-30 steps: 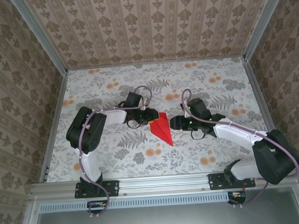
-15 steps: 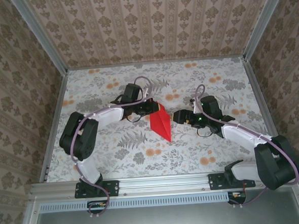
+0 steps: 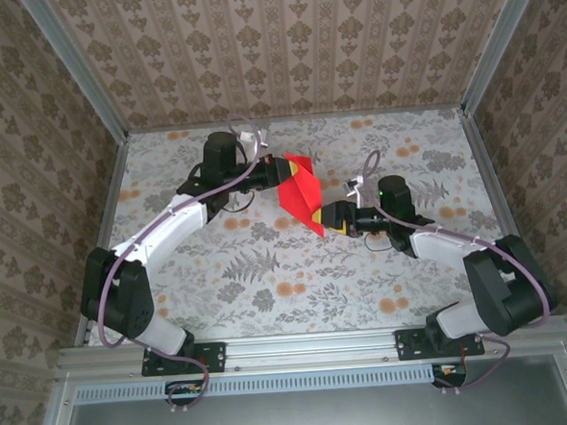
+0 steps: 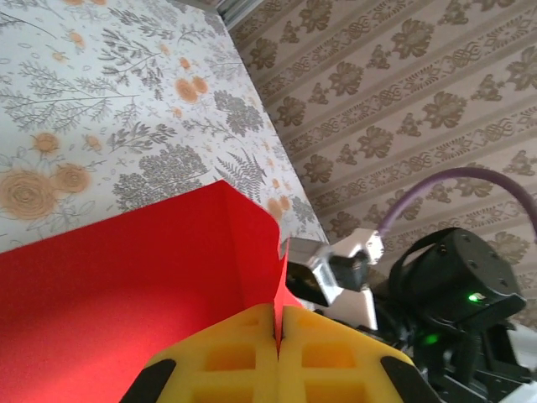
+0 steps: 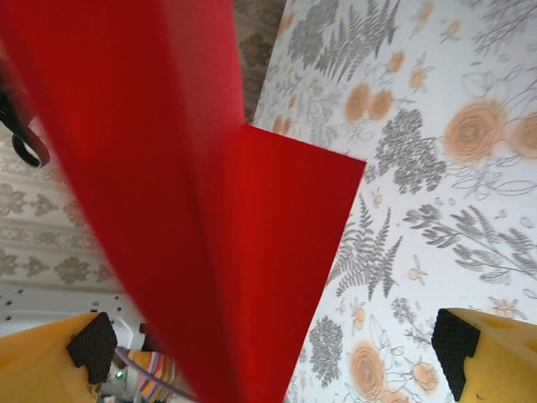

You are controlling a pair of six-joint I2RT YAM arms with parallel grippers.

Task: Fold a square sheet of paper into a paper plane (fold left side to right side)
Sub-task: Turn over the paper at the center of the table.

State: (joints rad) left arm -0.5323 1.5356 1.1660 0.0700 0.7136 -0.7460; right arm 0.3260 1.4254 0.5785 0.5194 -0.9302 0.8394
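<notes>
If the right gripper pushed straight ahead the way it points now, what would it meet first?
Likely the paper plane, pinched by the left gripper: it hangs right before the open right gripper, though depth is unclear.

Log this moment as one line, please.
left hand: shut on paper plane | right hand: open, straddling its near tip | paper plane: held above tablecloth

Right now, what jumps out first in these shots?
The bright red paper plane sits mid-table toward the far wall. It is pinched at its top end in the shut left gripper and held off the floral tablecloth. Just right of its lower tip, the right gripper stands wide open, with the red paper close in front of its wrist camera.
</notes>
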